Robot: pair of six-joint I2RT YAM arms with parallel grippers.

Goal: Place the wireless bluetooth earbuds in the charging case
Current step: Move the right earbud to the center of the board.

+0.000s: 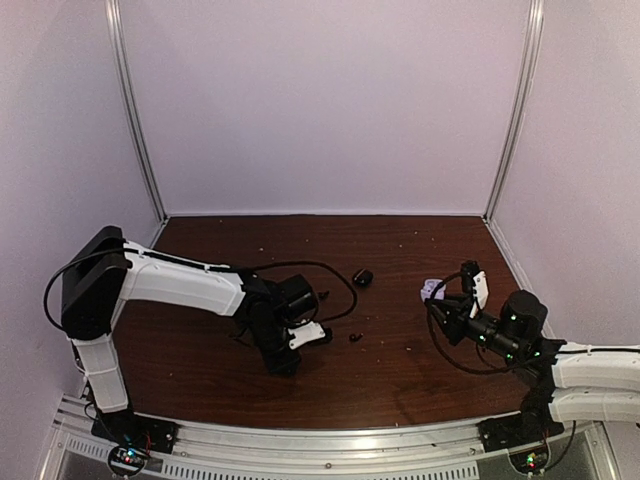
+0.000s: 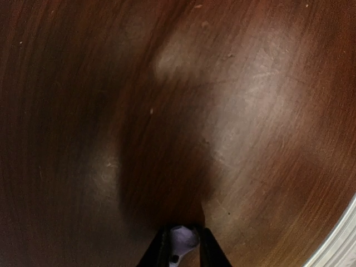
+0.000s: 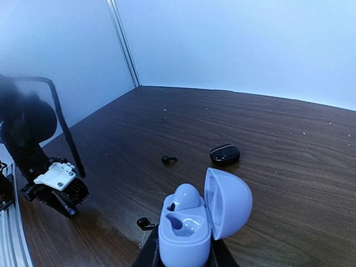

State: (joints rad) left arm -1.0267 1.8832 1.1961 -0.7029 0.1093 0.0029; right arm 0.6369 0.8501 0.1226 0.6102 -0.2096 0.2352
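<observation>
Left wrist view shows my left gripper (image 2: 183,236) closed on a pale earbud (image 2: 182,240). It is pinched between my two dark fingers (image 2: 158,251) and held low at the table (image 2: 250,111) top, to be lifted so that I can carry it across instead of pushing it along the wood. From above, that arm is folded low over the left half of the table, well apart from the case it has to reach. To its right a black earbud (image 1: 355,337) lies loose on the wood, and the right wrist view picks up a second black earbud (image 3: 168,159) farther off. I judge both are waiting their turn, since the shut black case (image 1: 362,277) sits beyond them near the middle. Farther right, my right gripper (image 3: 186,258) is clamped around the base of the lavender charging case (image 3: 186,236). It holds the case off the table with the lid (image 3: 227,203) swung open and the wells facing my left arm, which steadies the target and presents it for the insertion. One well looks bare. The other seems to hold a rounded lavender shape (image 3: 186,196) that may be an earbud already seated, though from this angle I cannot be sure. My next job, as I read it, is to bring the pinched earbud over to the bare well and line its stem up before I loosen my hold. The risk is that so small a piece twists between my fingers on the way.
</observation>
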